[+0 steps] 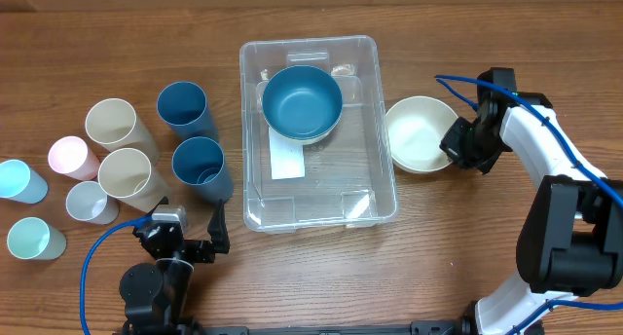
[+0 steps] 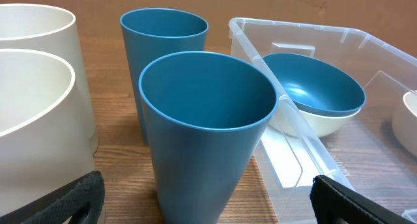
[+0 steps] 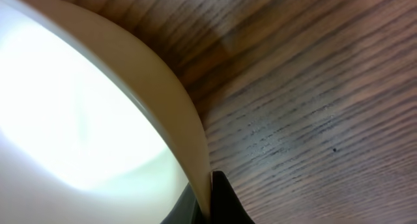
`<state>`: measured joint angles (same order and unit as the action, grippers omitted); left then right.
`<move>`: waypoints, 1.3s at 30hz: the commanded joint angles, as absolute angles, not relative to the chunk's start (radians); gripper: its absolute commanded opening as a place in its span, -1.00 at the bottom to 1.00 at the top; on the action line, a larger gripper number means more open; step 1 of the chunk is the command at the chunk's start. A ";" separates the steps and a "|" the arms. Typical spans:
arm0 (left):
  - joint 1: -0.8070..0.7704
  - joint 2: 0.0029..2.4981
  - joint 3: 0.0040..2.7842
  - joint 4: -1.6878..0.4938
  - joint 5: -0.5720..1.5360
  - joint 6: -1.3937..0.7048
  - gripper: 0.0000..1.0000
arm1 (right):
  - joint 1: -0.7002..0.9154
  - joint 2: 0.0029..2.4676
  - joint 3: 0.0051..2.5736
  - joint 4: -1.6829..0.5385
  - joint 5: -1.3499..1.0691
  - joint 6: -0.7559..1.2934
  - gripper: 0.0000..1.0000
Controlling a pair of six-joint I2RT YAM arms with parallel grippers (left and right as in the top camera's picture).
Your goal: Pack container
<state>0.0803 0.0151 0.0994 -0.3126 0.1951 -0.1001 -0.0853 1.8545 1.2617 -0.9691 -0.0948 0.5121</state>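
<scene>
Nearest the robot, the left hand (image 1: 187,223) sits low on the table (image 1: 487,43), fingers spread wide apart and holding nothing. It faces the near blue cup (image 2: 205,129). A second blue cup (image 2: 163,51) stands just behind that one, with two cream cups (image 2: 36,100) on its left. Smaller pastel cups (image 1: 68,155) are further left and untouched.

Mid-table is the container (image 1: 331,184), upright and open. Its white label (image 1: 287,163) shows through the bottom. A blue bowl (image 1: 303,101) is in its far half, nested in a pale bowl as seen from the left wrist view.

Just right of the container, outside it, is the white bowl (image 1: 419,132). The right hand (image 1: 454,145) is at its right rim. In the wrist view one finger (image 3: 221,198) is outside the rim and dark shows inside it. We read that as pinched on the rim.

We judge the step to be moving this white bowl into the container. To do it well:
- Keep the pinch deep on the rim, because a bowl held by one edge will likely tilt.
- Lift it above the container wall before going left.
- Lower it onto the blue bowl so they nest, leaving the near half free for the cups.
- Let go only once it is seated.

The left hand should stay back from the container wall.
</scene>
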 commanded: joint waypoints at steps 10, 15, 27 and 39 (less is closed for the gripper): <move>0.078 0.005 0.095 -0.307 0.207 -0.085 1.00 | 0.247 1.391 1.512 -1.055 -0.068 0.529 -0.92; 0.078 0.005 0.095 -0.307 0.207 -0.085 1.00 | 0.424 1.597 1.509 -0.831 0.019 0.529 -0.92; 0.078 0.005 0.095 -0.307 0.207 -0.085 1.00 | 0.404 1.797 1.610 -0.706 -0.122 0.429 0.00; 0.078 0.005 0.095 -0.307 0.207 -0.085 1.00 | -0.358 1.382 1.708 -1.099 -0.169 0.555 0.65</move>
<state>0.0803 0.0151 0.0994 -0.3126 0.1951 -0.1001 -0.2611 1.3735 1.7042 -1.0653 -0.1108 0.5308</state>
